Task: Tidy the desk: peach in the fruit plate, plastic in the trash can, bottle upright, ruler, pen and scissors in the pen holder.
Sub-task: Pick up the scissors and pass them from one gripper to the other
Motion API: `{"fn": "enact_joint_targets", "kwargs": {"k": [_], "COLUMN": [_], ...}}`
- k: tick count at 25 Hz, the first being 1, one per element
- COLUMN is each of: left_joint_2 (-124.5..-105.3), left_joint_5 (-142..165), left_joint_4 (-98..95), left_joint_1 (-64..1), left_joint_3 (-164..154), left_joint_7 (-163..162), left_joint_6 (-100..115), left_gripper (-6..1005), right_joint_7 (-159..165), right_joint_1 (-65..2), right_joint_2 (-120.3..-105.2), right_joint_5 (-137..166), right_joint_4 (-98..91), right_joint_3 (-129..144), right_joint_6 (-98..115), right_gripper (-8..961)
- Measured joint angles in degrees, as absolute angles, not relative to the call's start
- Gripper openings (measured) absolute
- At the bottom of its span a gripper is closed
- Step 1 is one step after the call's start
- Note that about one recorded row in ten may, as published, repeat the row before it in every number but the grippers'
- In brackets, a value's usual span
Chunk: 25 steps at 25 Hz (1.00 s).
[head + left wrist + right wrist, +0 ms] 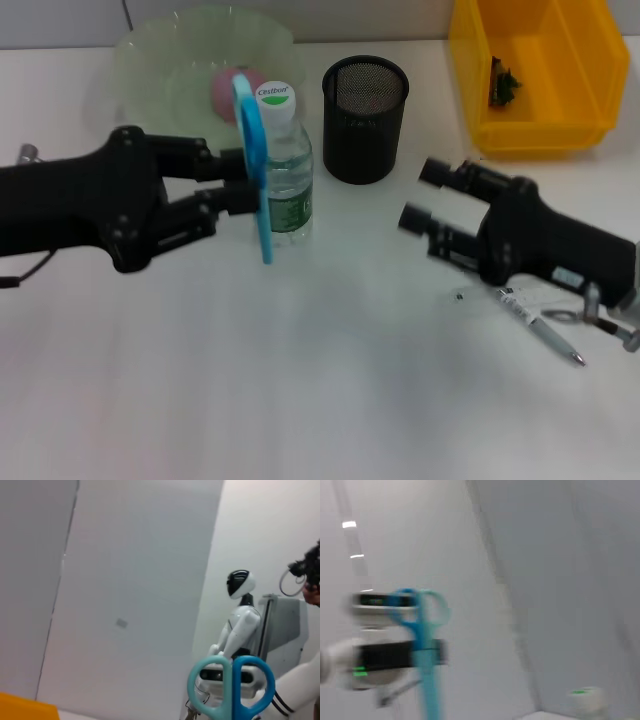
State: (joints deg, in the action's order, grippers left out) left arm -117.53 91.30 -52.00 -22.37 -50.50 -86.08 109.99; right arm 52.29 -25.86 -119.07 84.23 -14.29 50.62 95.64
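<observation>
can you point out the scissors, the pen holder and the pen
scissors (257,170), head view, on the blue body held by the left gripper (238,180)
pen holder (365,125), head view, on its black mesh wall
pen (541,329), head view, on its barrel, near the right arm

Blue scissors (254,160) hang upright beside the standing bottle (283,165); peach (228,93) sits in the plate (150,60) (pale green); pen (540,326) lies flat.

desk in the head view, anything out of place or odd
The pen lies loose on the desk beside the right gripper, not in the mesh pen holder, which looks empty. The left gripper holds the blue scissors upright in front of the bottle. No spill.
</observation>
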Motion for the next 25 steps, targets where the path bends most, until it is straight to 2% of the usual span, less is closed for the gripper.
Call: {"fn": "enact_joint_targets", "kwargs": {"k": [10, 25], "left_joint_2": [-118.09, -118.34], "left_joint_5": [91.5, 92.3], "left_joint_4": [-44.1, -39.5], "left_joint_1": [-23.1, -23.4], "left_joint_3": [-50.6, -51.4], "left_joint_7": [-75.8, -72.1], "left_joint_6": [110.1, 109.4], "left_gripper": [247, 247], "right_joint_7": [58.5, 66.6], "right_joint_1": [-27.7, -33.5], "right_joint_2": [-119.11, -119.43], "right_joint_5": [95.5, 95.3], "right_joint_4": [-22.3, -25.0], "right_joint_3": [50.8, 56.6], "right_joint_6": [104.9, 103.7], "right_gripper": [652, 647]}}
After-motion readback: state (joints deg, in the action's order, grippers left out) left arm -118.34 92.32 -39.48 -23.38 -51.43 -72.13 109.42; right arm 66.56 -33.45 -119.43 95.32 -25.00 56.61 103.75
